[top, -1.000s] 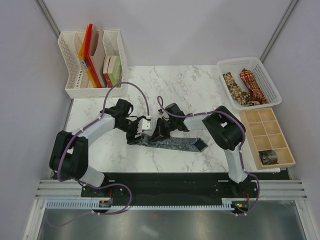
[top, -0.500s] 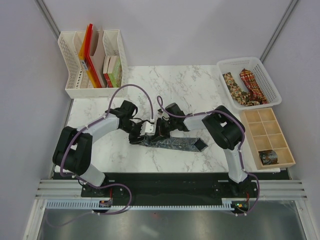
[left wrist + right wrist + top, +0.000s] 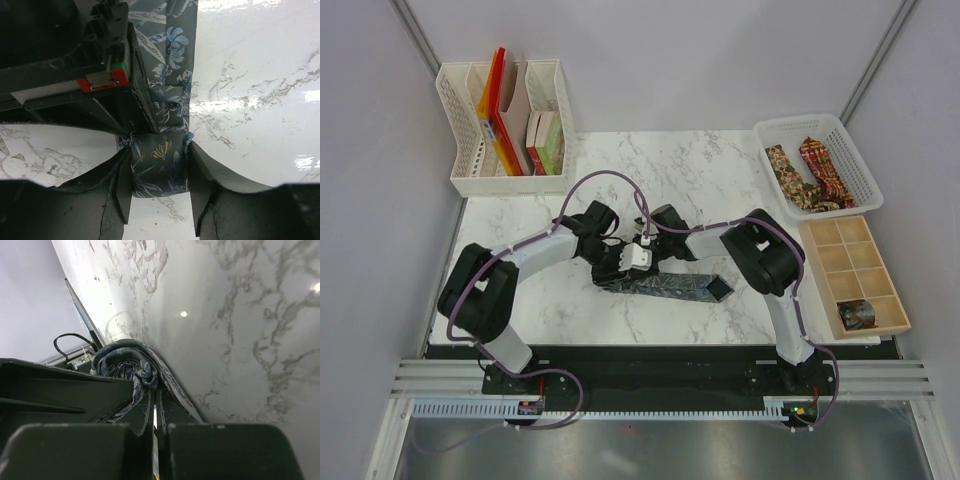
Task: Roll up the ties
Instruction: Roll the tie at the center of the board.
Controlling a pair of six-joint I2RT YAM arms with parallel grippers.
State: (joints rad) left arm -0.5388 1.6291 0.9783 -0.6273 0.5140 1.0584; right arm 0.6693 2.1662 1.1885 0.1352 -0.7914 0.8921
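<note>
The dark grey-green tie [image 3: 682, 288] lies on the marble table, its left part wound into a roll and its wide end flat to the right. My left gripper [image 3: 626, 270] is closing across the roll's width; in the left wrist view the roll [image 3: 159, 167] sits between its fingers [image 3: 199, 185], touching both. My right gripper [image 3: 644, 258] is shut on fabric at the roll's end; in the right wrist view the jaws [image 3: 156, 397] are almost together under the coiled tie [image 3: 124, 362]. A brown-gold tie [image 3: 781, 166] and a red tie [image 3: 823, 168] lie in the white basket [image 3: 860, 185].
A wooden divider box [image 3: 825, 262] at the right edge holds one rolled tie [image 3: 856, 314] in its near left cell. A white file rack [image 3: 460, 178] with coloured folders stands at the back left. Both arms meet over the table's middle.
My left arm has swung to the right and the roll has moved right along the tie. The flat part of the tie is shorter. My right gripper stays at the roll.
</note>
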